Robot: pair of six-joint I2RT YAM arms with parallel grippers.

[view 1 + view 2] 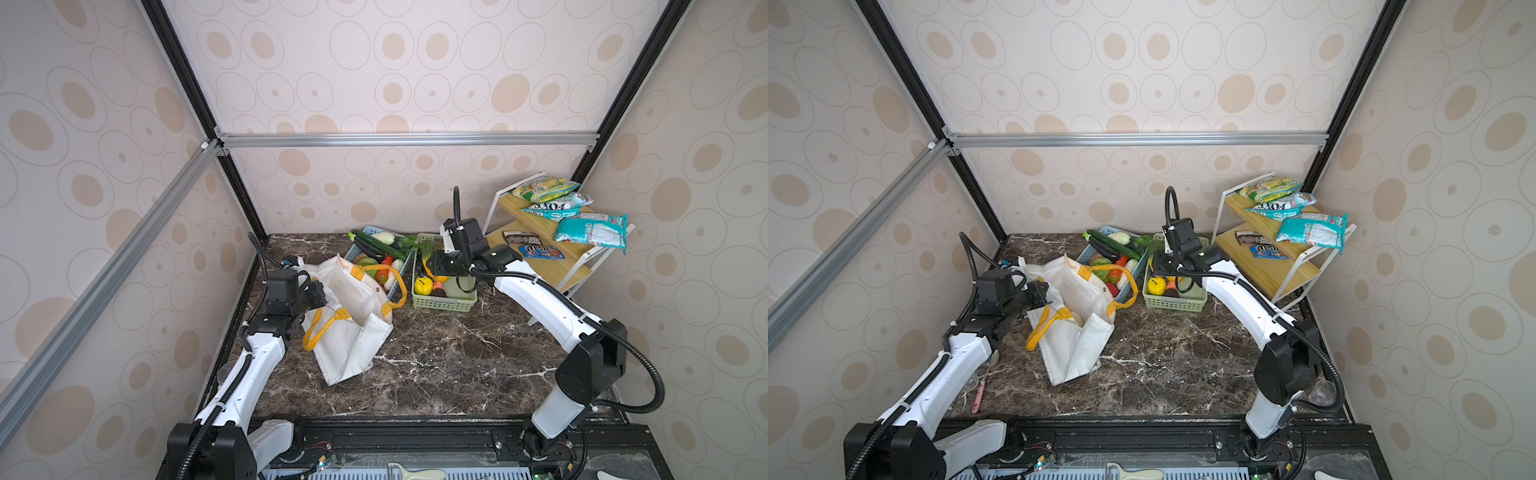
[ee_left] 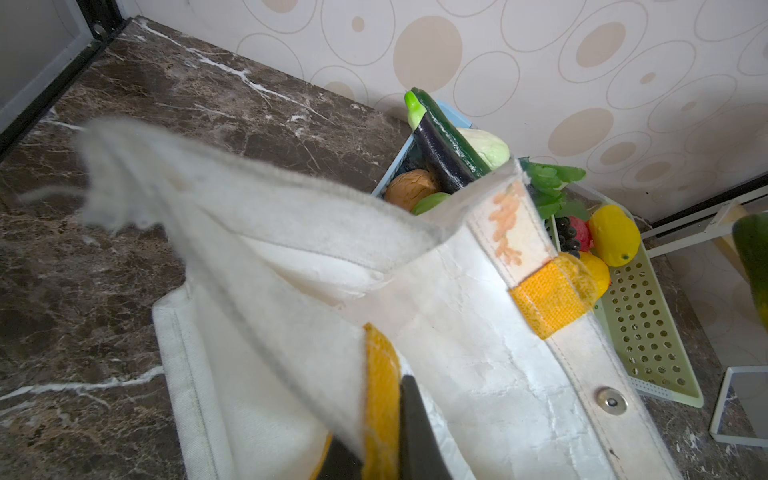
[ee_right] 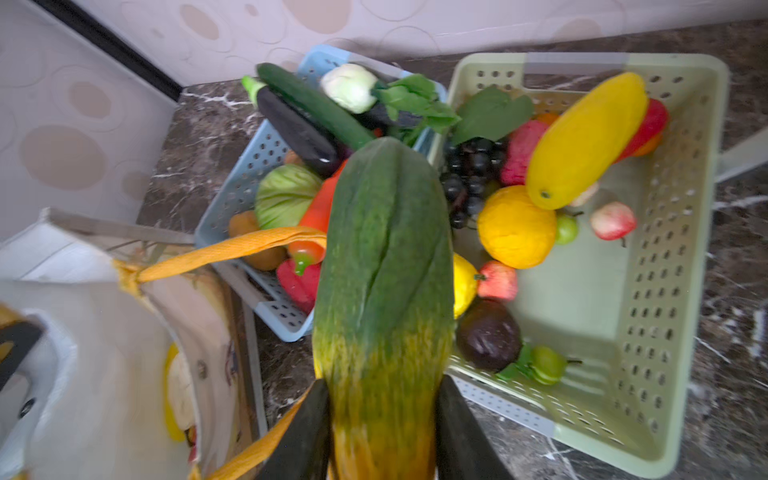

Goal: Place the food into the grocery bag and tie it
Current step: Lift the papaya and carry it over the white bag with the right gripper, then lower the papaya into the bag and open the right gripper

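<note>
**Kim:** What was the main risk here?

**Raj:** The green-and-yellow fruit (image 3: 386,270). The right jaws clamped only its yellow end, and most of its length stuck out past the tips. With glossy skin and a long lever, it would likely swivel or slip on the swing across

**Kim:** Where was it?

**Raj:** In the air over the gap between the blue basket (image 3: 249,174) and the green basket (image 3: 685,249). It was not yet over the grocery bag (image 1: 353,332)

**Kim:** And the bag?

**Raj:** It stood on the counter (image 1: 436,374) beside the blue basket, mouth up, with its far wall leaning on that basket. The left jaws were fully closed on the near rim at the near handle (image 2: 380,395) and held that side up. Only one side was held, so the mouth looked narrow and slack. A long fruit coming in flat could hit the rim and fold it, or end up on the counter

**Kim:** Anything in the path?

**Raj:** The far handle (image 3: 232,249) looped over the vegetables in the blue basket, right on the route. The fruit tip could snag it and drag the bag out of the left jaws

**Kim:** How wide were the right jaws?

**Raj:** Part open, about the fruit's width, with both fingers (image 3: 461,432) pressed on its sides. They touched nothing else

**Kim:** Progress?

**Raj:** Early, by the look of it. One pale item (image 1: 1077,318) showed inside the bag. The grapes (image 3: 469,174), a long yellow fruit (image 3: 582,141) and others sat in the green basket, and tying was not started
</note>
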